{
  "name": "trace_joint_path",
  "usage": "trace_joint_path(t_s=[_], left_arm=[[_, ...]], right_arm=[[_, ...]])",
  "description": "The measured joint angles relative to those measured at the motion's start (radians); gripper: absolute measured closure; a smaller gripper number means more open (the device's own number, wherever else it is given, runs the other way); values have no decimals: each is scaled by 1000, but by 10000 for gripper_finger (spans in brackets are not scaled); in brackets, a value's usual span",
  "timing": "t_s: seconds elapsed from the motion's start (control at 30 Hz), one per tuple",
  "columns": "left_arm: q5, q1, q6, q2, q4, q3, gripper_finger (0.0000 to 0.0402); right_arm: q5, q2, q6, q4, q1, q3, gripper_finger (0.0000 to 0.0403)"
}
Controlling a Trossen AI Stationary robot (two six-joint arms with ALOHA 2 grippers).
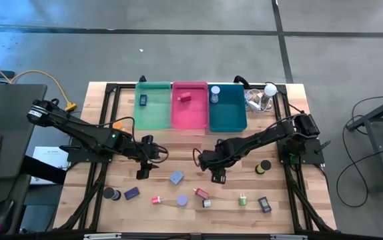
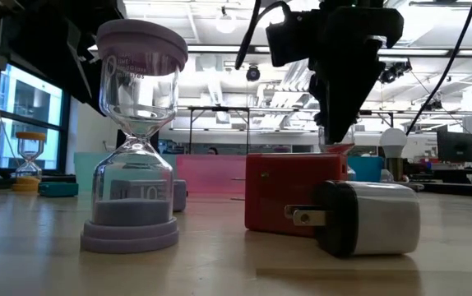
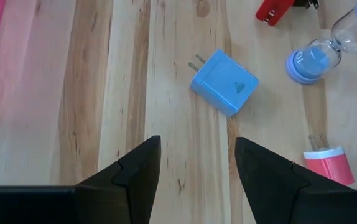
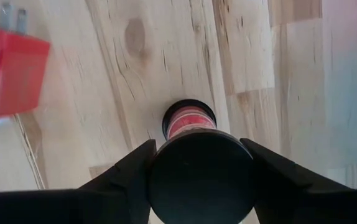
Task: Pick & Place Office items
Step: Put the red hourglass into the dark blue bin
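- My right hand [image 4: 200, 149] was closed on a small black-capped timer [image 4: 190, 121], one finger on each side of its round cap. It sat seen end-on, red showing under the far cap, over bare wood near the mid surface [image 1: 98, 120].
- From above, the right hand [image 1: 217, 177] hung in front of the teal bin [image 1: 227, 115], well apart from it, w/ the red charger [image 1: 201, 194] near.
- My left hand [image 3: 197, 143] was open, about halfway, w/ nothing betw. the fingers, only bare planks below.
- From above, the left hand [image 1: 142, 173] sat in front of the green bin [image 1: 153, 113], w/ the blue charger [image 3: 224, 82] just beyond its fingertips, prongs sideways on the wood.
- Other office items lay along the front of the surface:
  - A dark-capped hourglass [image 1: 111, 194] and a navy block [image 1: 132, 193] were at left.
  - A pink plug [image 1: 157, 199] and a lavender hourglass [image 2: 135, 136], upright, were next to them.
  - A white-and-black charger [image 2: 367, 218] lay touching the red charger's side.
  - A green-and-white plug [image 1: 243, 199] and a dark block [image 1: 265, 204] were at right.
- A black-capped hourglass [image 1: 264, 166] lay apart, by the right arm.
- One small dark item [image 1: 143, 101] lay in the green bin, and a red one [image 1: 183, 97] in the pink bin [image 1: 189, 117].
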Motion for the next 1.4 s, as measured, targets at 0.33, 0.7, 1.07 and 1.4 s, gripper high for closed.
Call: trace_joint_path(t_s=[0.33, 0.7, 1.07, 1.4], left_arm=[[-2, 0, 7, 0, 0, 0, 201], [-3, 0, 8, 0, 0, 0, 201], [-2, 0, 8, 0, 0, 0, 201], [1, 0, 8, 0, 0, 0, 201]], right_arm=[[33, -67, 8, -74, -1, 0, 206], [189, -138, -46, -229, -36, 155, 205], [142, -137, -220, -260, -244, 297, 205], [13, -137, -334, -262, -537, 301, 205]])
